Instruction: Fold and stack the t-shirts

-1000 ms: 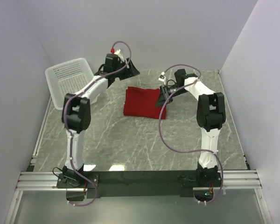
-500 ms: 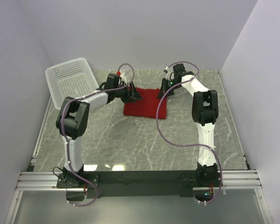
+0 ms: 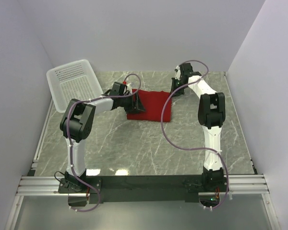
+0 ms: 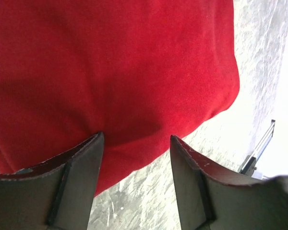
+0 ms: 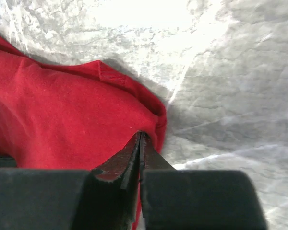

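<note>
One red t-shirt lies folded into a rectangle on the marble table, past the middle. My left gripper is low at the shirt's left edge. In the left wrist view it is open, its fingers straddling the edge of the shirt with cloth and bare table between them. My right gripper is at the shirt's far right corner. In the right wrist view it is shut, its tips pressed against the folded rim of the shirt. No cloth shows between those jaws.
A white mesh basket stands tilted at the back left, close to the left arm's elbow. Grey walls close in the left, back and right sides. Purple cables loop off both arms.
The left gripper came down from near the back wall to the shirt's left edge and narrowed a little. The right gripper, still shut, moved from the shirt's right edge to its far corner.
</note>
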